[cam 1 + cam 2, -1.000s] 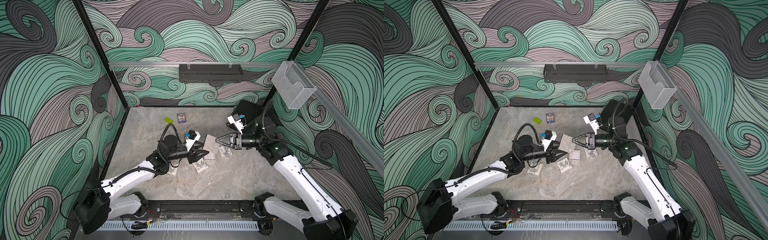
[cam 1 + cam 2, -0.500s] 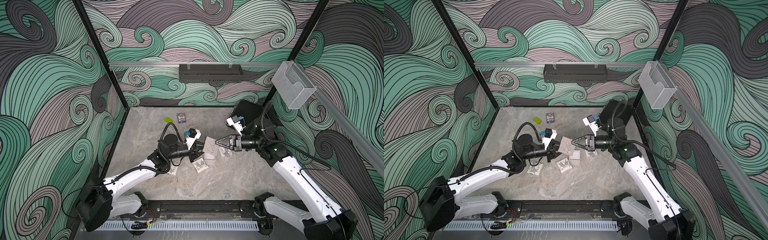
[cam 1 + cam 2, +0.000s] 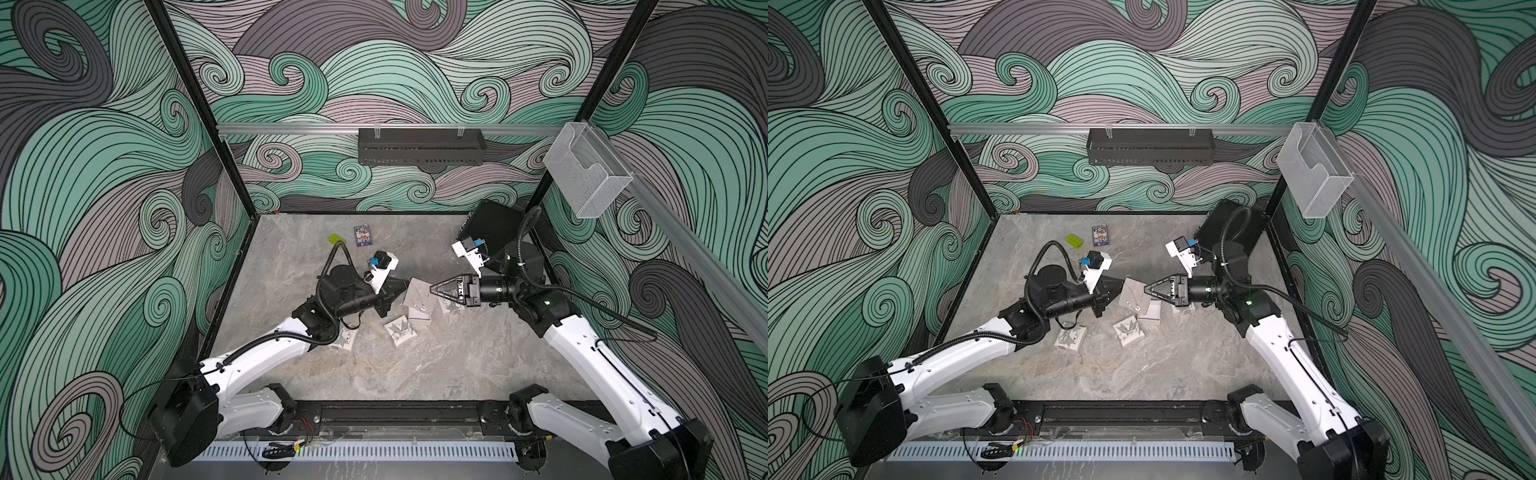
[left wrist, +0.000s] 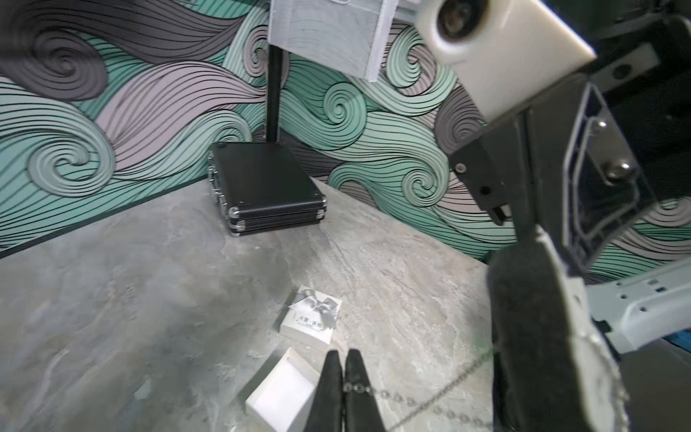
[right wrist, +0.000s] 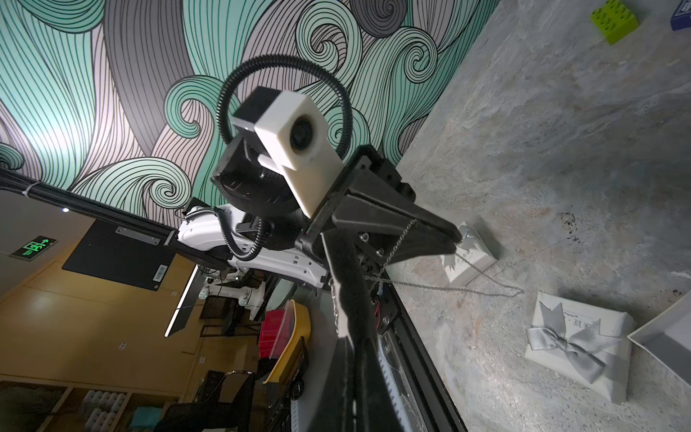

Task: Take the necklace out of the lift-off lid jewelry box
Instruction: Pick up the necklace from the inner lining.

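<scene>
The necklace is a thin, limp, light chain that snags easily and is probably best pinched at a link. It hangs above the open box, strung on a card. The left claw is closed on the chain and the right claw is closed on the card. A bowed lid lies just beside the box on the marbled table. A black case sits beyond, against the patterned wall.

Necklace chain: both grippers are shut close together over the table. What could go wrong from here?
1. The left gripper pinches only a thin link of the chain; a pull may slip it free.
2. Chain loops hang close to the right gripper; parting the arms might snag them.
3. The open white box lies just beneath; a dropped chain could fall back in.
</scene>
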Available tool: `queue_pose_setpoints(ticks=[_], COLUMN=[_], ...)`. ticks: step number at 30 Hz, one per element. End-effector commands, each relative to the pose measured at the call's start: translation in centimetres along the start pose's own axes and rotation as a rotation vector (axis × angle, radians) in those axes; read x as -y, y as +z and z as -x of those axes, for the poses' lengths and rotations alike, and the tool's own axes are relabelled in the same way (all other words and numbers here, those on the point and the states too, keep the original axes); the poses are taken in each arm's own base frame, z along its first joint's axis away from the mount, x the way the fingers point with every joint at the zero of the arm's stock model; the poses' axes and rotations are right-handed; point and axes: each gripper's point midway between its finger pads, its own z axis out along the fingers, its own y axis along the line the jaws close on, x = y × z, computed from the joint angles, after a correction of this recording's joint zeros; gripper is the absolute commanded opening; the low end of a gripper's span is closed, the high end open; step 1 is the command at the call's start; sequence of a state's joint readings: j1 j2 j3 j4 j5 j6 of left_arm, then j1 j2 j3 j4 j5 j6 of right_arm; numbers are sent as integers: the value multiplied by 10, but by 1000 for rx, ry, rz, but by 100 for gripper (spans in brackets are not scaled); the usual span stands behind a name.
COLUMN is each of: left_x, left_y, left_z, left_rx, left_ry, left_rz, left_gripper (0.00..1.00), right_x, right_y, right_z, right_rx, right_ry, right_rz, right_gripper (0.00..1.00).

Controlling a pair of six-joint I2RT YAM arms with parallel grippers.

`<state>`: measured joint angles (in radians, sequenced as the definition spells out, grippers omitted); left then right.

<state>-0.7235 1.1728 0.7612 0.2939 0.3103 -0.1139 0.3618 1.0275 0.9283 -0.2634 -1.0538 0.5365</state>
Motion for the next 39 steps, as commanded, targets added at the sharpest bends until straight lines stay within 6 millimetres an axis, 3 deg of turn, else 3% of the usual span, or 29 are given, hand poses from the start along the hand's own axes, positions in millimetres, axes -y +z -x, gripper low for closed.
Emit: queue_pose_setpoints(ticks=[1, 6, 12, 17, 21, 28, 39], left_x=[-31, -36, -37, -56, -67, -70, -139], left_y=[-15, -24, -30, -40, -45, -43, -40], left_z=[26, 35, 33, 34, 37, 33, 29], left_rx=[25, -2, -25, -38, -42, -46, -81], left_ry=[57, 99, 119, 132, 132, 124, 22], left_rz=[174, 197, 212, 323, 377, 372, 499], left_gripper=[0, 0, 0, 0, 0, 0, 0], right_x=[20, 53, 79, 98, 110, 121, 124], right_y=[-2, -4, -8, -9, -7, -9, -6], right_z=[-8, -15, -6, -5, -10, -13, -42], right_rx=[3, 9, 56, 54, 37, 43, -64], right_ry=[-13, 10, 3, 24, 46, 63, 102], right_rz=[-98, -243, -370, -439, -456, -484, -466], right_gripper=[0, 0, 0, 0, 0, 0, 0])
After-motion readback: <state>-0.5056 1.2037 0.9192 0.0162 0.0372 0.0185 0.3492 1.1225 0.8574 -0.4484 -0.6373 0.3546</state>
